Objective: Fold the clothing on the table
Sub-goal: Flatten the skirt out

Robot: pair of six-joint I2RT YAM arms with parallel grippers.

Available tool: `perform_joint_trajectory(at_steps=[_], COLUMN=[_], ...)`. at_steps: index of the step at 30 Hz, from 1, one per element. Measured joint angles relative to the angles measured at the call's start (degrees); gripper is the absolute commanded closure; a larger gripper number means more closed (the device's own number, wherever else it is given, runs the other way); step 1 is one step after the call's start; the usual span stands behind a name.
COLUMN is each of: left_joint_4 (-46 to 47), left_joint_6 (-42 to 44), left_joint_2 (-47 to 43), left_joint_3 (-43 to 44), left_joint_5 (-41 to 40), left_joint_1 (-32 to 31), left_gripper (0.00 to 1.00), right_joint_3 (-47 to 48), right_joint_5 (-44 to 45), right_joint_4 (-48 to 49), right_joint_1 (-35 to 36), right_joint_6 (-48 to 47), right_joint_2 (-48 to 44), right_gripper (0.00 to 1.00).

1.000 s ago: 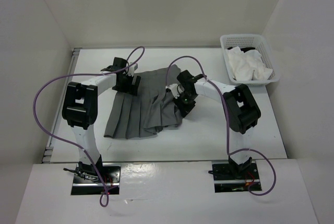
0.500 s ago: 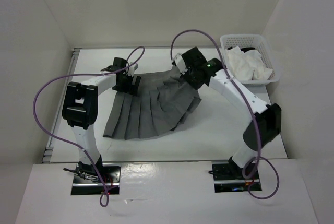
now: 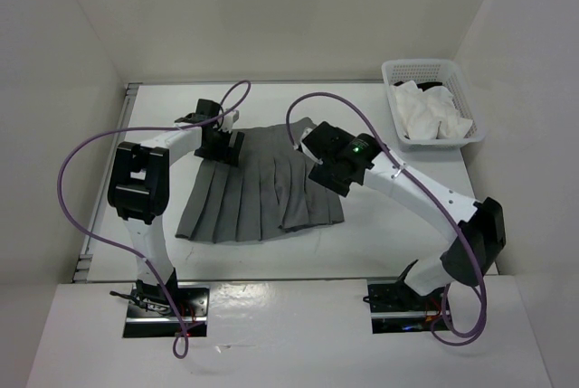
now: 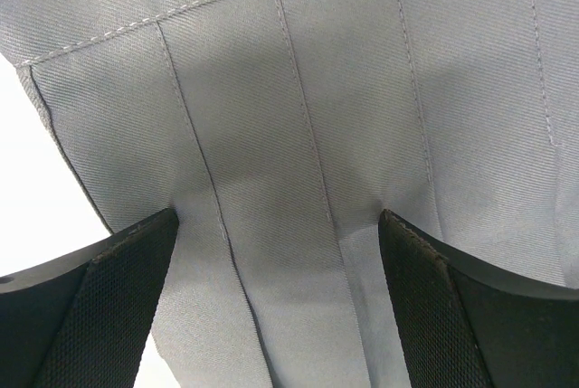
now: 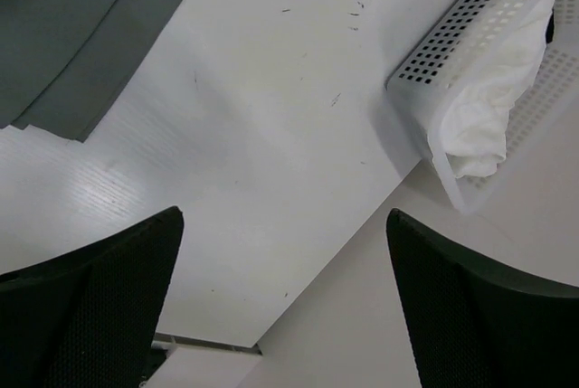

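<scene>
The dark grey pleated skirt point(image 3: 262, 187) lies spread flat around the middle of the table point(image 3: 398, 225). Its narrower waistband is at the far end and its wider hem is toward the near edge. The pleats run from far to near, and the right side of the hem sits slightly farther back than the left.

The left gripper point(image 3: 222, 144) is down on the far left part of the skirt, by the waistband. In the left wrist view its jaws stand spread wide. Both fingers point(image 4: 99, 316) touch the cloth, which puckers a little where each tip meets it, and a stitched seam crosses the skirt point(image 4: 317, 89) just beyond them. Nothing is pinched.

The right gripper point(image 3: 318, 146) is at the skirt's far right corner, and it is raised well clear of the fabric. Its wrist view shows the jaws spread apart with only bare table point(image 5: 271, 135) between the fingers point(image 5: 479, 307). An edge of the skirt point(image 5: 72, 26) is at the upper left of that view.

At the far right corner of the table, well apart from the skirt, sits a white lattice basket point(image 3: 434, 70) holding crumpled white cloths point(image 3: 430, 117). White walls point(image 3: 271, 17) enclose the table, and a metal rail point(image 3: 101, 198) runs along its left edge.
</scene>
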Motion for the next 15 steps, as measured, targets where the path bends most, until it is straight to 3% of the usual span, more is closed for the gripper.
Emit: perform_joint_trajectory(at_steps=[7, 15], left_joint_4=[-1.4, -4.6], left_joint_6=[0.0, 1.2], left_joint_2=[-0.1, -2.7], left_joint_3=[0.2, 0.2], left_joint_5=[-1.8, -5.7], left_joint_1=[0.0, 0.0], left_gripper=[0.03, 0.02], right_joint_3=[3.8, 8.6], right_joint_5=[-4.7, -23.0], right_joint_4=[2.9, 6.9], right_joint_1=[-2.1, -7.7], right_joint_6=[0.5, 2.4], right_joint_2=[4.1, 16.7], right_gripper=[0.03, 0.03])
